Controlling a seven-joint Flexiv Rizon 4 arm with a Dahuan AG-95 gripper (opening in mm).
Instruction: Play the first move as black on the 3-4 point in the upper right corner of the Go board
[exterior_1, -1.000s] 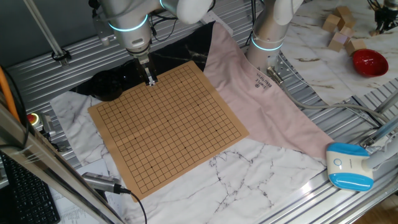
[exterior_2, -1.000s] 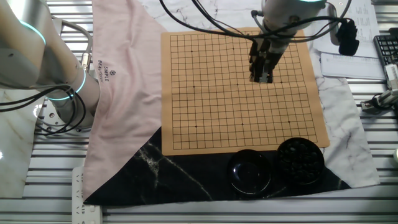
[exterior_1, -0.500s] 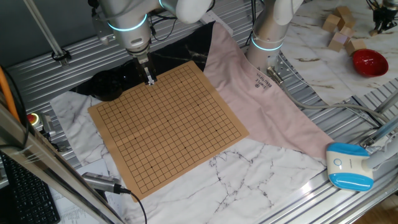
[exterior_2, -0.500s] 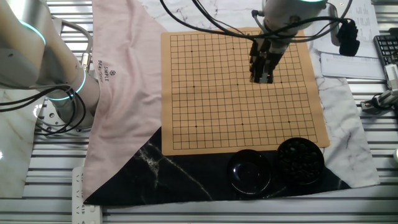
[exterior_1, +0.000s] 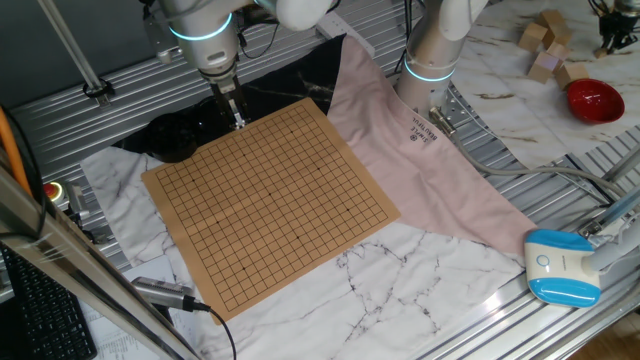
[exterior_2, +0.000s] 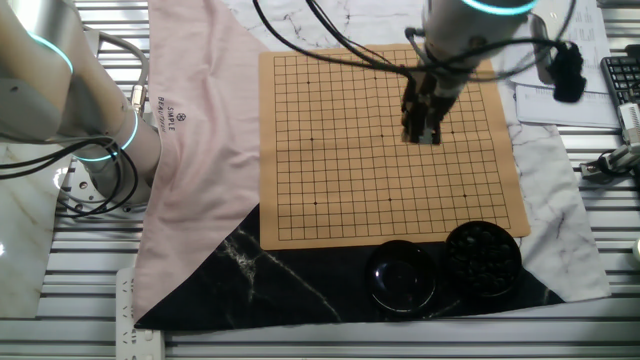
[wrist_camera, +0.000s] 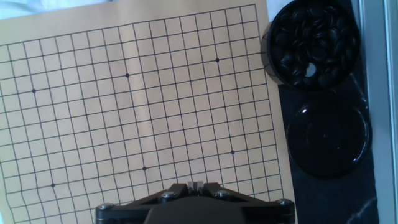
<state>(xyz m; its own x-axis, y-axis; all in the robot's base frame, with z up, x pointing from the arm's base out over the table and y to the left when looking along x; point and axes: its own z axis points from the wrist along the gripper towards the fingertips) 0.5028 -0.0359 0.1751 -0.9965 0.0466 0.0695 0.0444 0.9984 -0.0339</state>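
The board (exterior_1: 270, 205) bare, tool (exterior_1: 238, 123) above it, several lines in from its bowl-side edge, fingers together.

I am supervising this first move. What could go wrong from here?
1. The bowl of black stones stands close to the board and to a second black dish; the gripper might knock a rim when reaching in.
2. The board is bare and finely ruled, so a stone could land one line off.
3. The board rests partly on a pink cloth and may slide if pushed.
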